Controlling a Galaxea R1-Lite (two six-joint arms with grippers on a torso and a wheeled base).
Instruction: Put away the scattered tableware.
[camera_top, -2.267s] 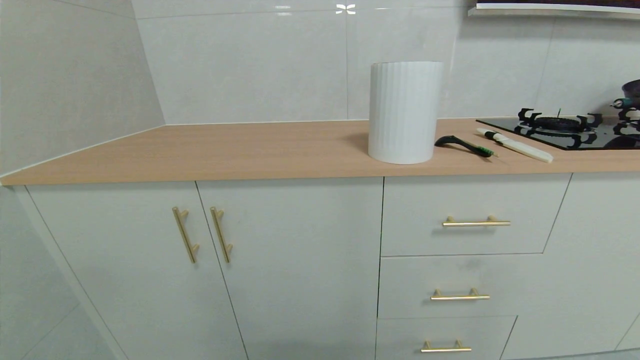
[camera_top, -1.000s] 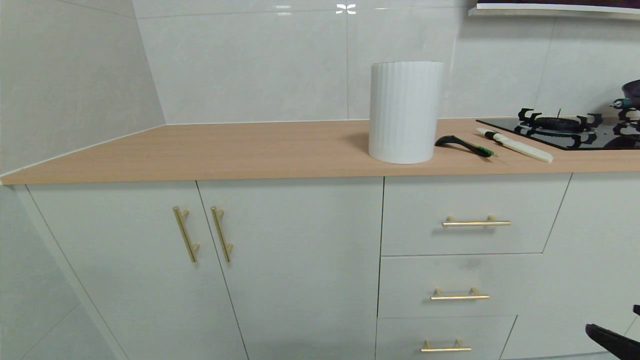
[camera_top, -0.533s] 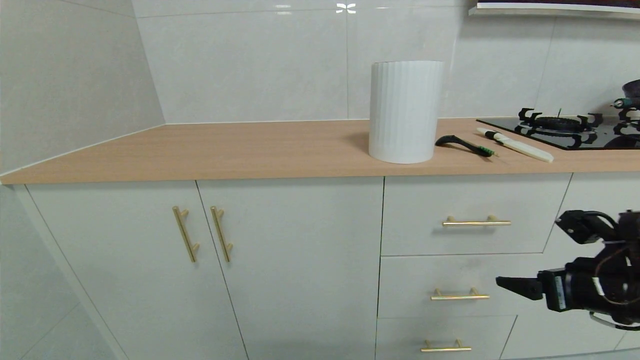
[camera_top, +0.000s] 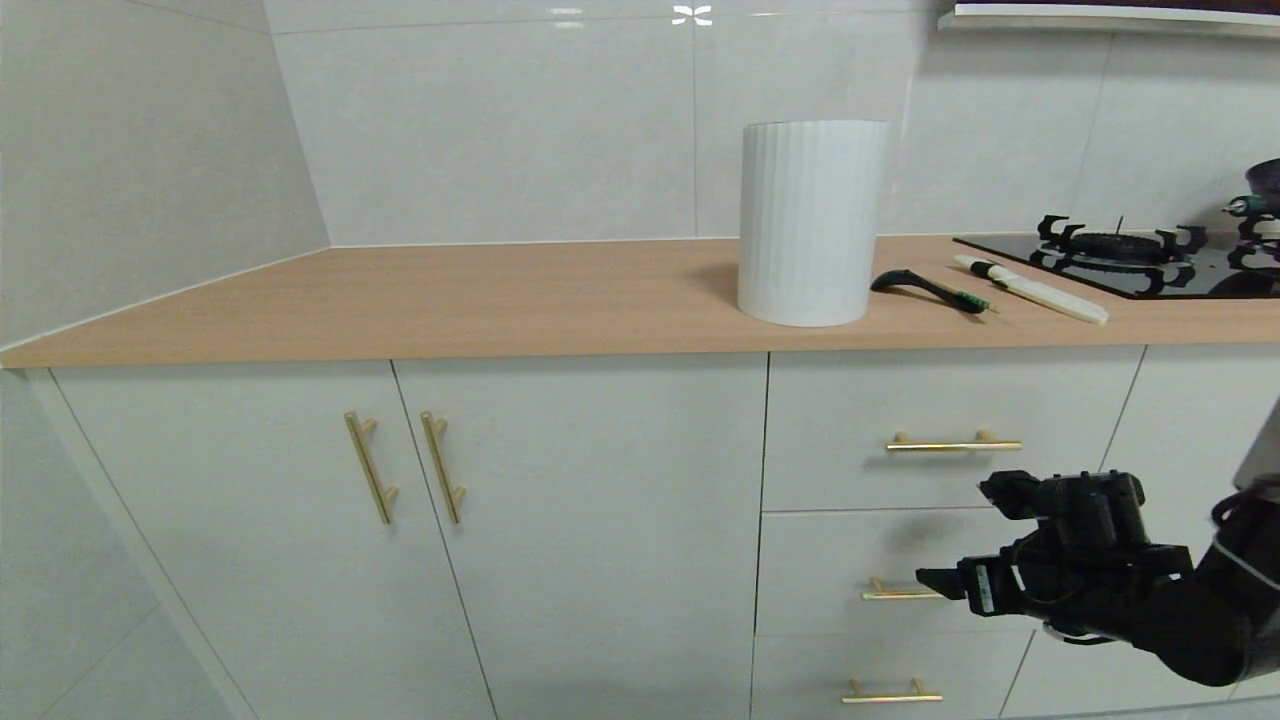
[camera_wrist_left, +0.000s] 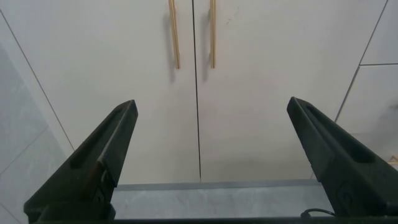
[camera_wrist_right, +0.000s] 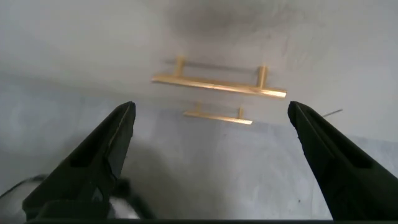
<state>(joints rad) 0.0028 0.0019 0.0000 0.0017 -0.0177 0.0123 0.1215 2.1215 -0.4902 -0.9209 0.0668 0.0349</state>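
Head view: the tableware lies on the counter, at its right part, just right of a tall ribbed white holder. A black tool with a curved handle lies nearest the holder, a white knife just beyond it, near the hob. Both lie flat and apart from each other. My right end effector hangs low, in front of the middle drawer handle, well below the counter.

Right wrist view: the fingers are spread wide with nothing between them, and they frame that drawer handle, with a lower handle beneath it.

Left wrist view: the left end effector is also wide and empty, facing the two door handles of the cupboard.

I judge both pieces to be light and stiff. The knife looks smooth and slim, so I would pinch it across the handle end, where the dark band sits, not on the blade. The black tool I would take mid-handle. Lying flat, each may skid on the counter. The holder is tall and could tip if bumped.
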